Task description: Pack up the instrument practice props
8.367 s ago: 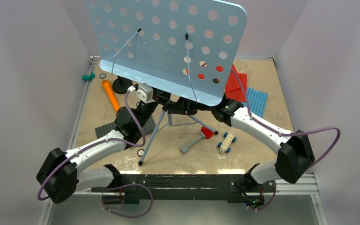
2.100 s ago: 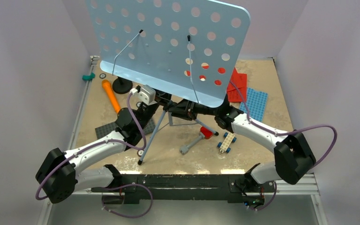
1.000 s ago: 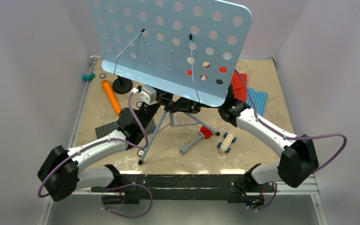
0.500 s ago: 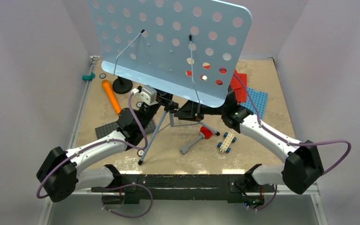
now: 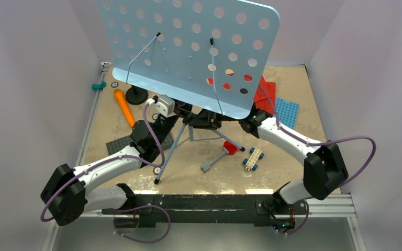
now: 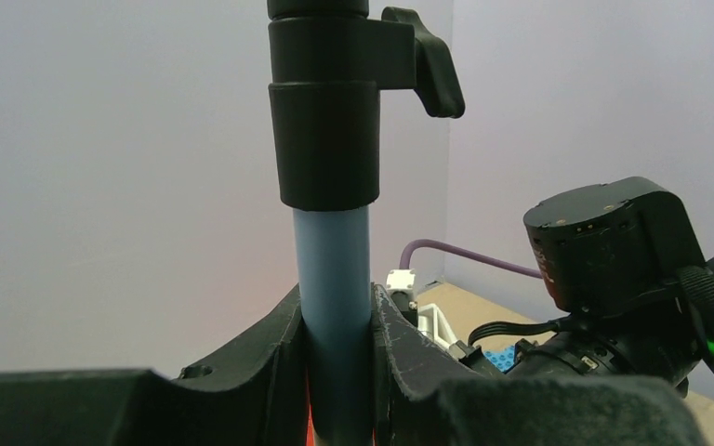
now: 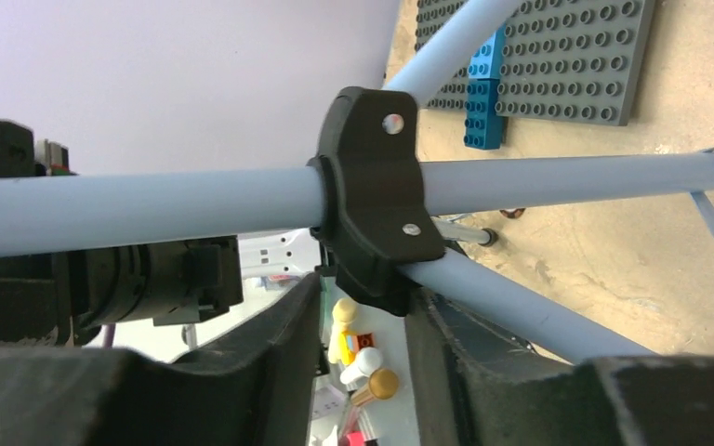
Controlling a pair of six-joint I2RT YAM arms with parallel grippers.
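Item: music stand [image 5: 188, 49], standing mid-table.
We are clamping its pole with the left gripper [image 6: 337, 344]; the right gripper [image 7: 363, 321] is straddling the black tripod collar [image 7: 372, 195], jaws parted.

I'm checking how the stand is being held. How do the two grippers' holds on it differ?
The left gripper has its fingers pressed on the stand's bare pale-blue pole, below the black clamp collar. The right gripper straddles the black leg hub where the tripod tubes meet, and whether it pinches the hub is unclear. Both work under the perforated desk, close together.
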